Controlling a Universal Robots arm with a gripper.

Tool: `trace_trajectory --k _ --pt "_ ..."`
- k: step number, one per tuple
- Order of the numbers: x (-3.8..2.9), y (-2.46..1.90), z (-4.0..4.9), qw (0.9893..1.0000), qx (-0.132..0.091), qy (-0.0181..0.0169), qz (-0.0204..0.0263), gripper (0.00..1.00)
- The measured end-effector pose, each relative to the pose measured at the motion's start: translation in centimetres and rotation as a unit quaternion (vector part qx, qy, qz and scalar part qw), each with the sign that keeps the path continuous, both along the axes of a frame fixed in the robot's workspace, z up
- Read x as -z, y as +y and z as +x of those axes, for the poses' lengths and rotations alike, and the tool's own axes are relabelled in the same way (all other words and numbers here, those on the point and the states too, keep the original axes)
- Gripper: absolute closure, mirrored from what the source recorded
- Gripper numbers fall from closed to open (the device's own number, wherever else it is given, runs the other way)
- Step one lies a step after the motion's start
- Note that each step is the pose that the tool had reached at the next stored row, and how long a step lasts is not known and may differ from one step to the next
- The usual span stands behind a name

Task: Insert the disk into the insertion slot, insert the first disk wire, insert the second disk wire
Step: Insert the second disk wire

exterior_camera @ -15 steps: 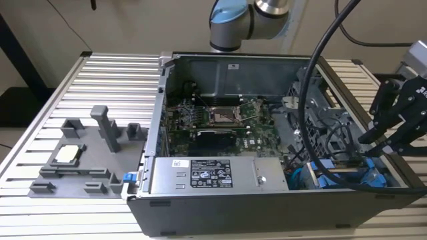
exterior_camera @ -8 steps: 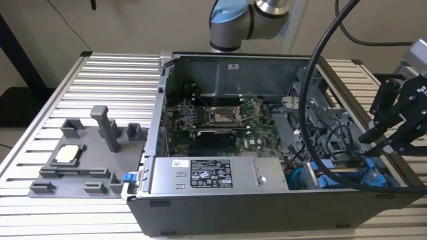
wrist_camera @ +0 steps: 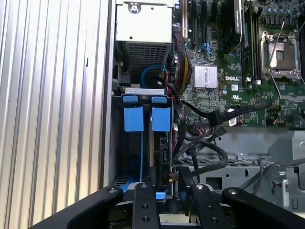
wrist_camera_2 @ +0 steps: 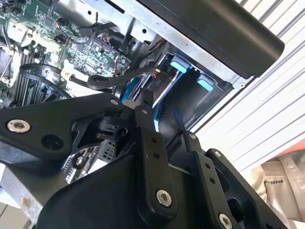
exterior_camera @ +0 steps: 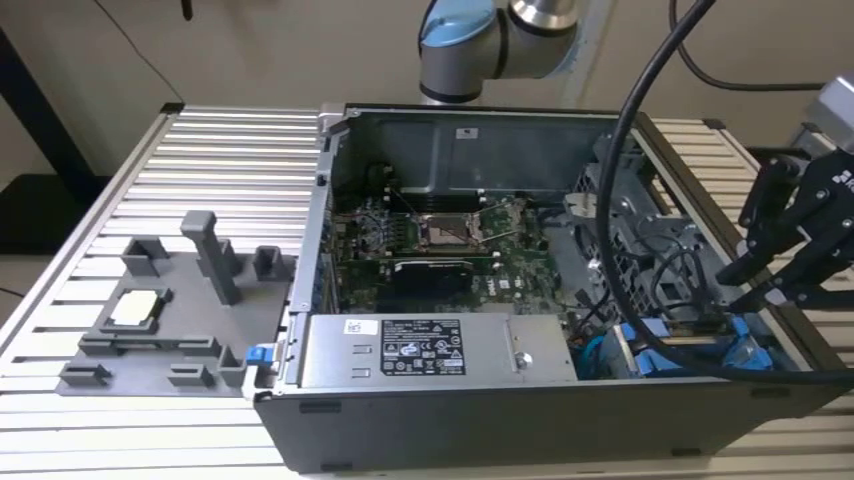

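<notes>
While the gripper (exterior_camera: pixel 758 288) hangs over the corner of the open computer case (exterior_camera: pixel 534 420) at the exterior view's right, we see its 2 black fingers (wrist_camera: pixel 144 205) spread apart, with a gap between them and nothing pinched that we can make out. The disk (wrist_camera: pixel 161 119) already sits in the insertion slot (wrist_camera: pixel 143 90) of the drive cage, held in its blue carrier. It is the 1 of 2 carriers that lies nearer the motherboard (wrist_camera: pixel 224 90). A second blue carrier (wrist_camera: pixel 133 119) stands just beside it, against the case's outer wall. In the second wrist view the fingertips (wrist_camera_2: pixel 144 110) are close to the disk's rear edge, where a black wire (wrist_camera_2: pixel 114 80) runs to a connector with a small red mark. We cannot tell whether that connector is fully seated. In the exterior view the silver power-supply box (exterior_camera: pixel 427 350) lies along the case's near side, and a grey tray (exterior_camera: pixel 247 320) rests on the slatted table (exterior_camera: pixel 227 140) toward the exterior view's left.
</notes>
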State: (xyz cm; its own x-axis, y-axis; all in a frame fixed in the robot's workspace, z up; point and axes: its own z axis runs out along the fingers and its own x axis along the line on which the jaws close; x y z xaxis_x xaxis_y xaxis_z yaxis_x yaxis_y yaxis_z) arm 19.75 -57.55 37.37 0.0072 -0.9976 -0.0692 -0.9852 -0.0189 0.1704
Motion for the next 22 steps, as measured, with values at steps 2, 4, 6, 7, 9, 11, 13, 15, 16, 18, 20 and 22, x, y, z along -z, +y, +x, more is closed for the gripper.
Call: trace_trajectory --k 2,4,6,7,9,11,13,15,16,18,20,22 --pt "0.0 0.21 -0.07 1.0 0.0 0.0 -0.0002 0.67" --pt "0.01 0.55 -0.13 1.0 0.0 0.0 -0.0005 0.67" --pt "0.01 1.05 -0.2 1.0 0.0 0.0 -0.0013 0.67" --pt "0.01 1.29 -0.24 1.0 0.0 -0.0001 -0.0019 0.67" --pt "0.01 1.84 -0.31 1.0 0.0 -0.0001 -0.0029 0.67" --pt "0.01 2.38 -0.37 1.0 0.0 -0.0001 -0.0041 0.67" --pt "0.01 2.9 -0.43 1.0 0.0 -0.0001 -0.005 0.67" --pt "0.01 3.3 -0.53 1.0 0.0 -0.0001 -0.0062 0.67" --pt "0.01 3.34 -0.61 1.0 0.0 -0.0001 -0.0066 0.67" --pt "0.01 3.34 -0.87 1.0 0.0 -0.0003 -0.0068 0.67" --pt "0.01 3.34 -1.23 1.0 0.0 -0.0007 -0.0068 0.67" --pt "0.0 3.34 -1.67 1.0 0.0 -0.0013 -0.0068 0.67"
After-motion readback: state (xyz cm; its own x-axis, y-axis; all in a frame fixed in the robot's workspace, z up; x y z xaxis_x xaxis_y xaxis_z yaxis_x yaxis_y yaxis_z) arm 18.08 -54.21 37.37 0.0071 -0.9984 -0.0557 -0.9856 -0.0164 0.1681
